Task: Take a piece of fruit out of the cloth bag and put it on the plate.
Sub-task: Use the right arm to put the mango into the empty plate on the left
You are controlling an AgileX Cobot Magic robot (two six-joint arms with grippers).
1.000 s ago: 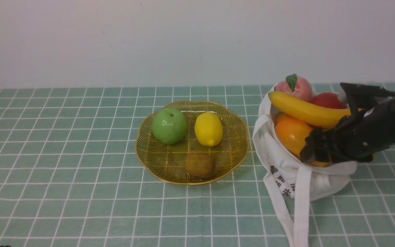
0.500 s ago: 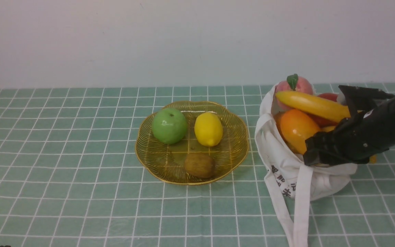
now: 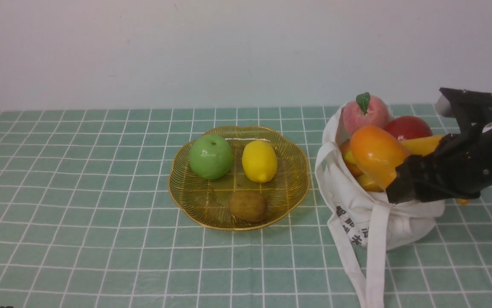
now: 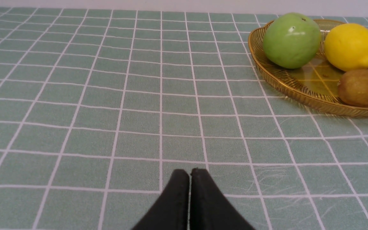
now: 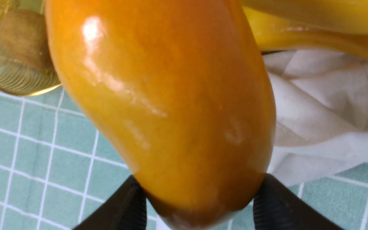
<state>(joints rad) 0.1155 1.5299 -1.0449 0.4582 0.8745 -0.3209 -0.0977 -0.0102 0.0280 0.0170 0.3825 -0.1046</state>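
Observation:
My right gripper [image 3: 397,188] is shut on the piece of fruit [image 3: 376,153], a glossy orange mango, and holds it just above the mouth of the white cloth bag [image 3: 357,214]. In the right wrist view the mango [image 5: 164,105] fills the frame between both fingers [image 5: 276,207]. The amber plate [image 3: 290,194] stands left of the bag and also shows in the left wrist view [image 4: 286,88]. My left gripper [image 4: 189,174] is shut and empty, low over the cloth, left of the plate.
The plate holds a green apple [image 3: 211,156], a lemon [image 3: 259,161] and a kiwi [image 3: 248,205]. The bag holds a peach [image 3: 365,113], a red fruit [image 3: 408,127] and bananas [image 3: 421,145]. The bag's straps [image 3: 374,265] hang toward the front edge.
My right gripper has risen and drawn back with the mango, lifting it out from under the banana. The banana has slipped down in the bag. The left arm has not moved.

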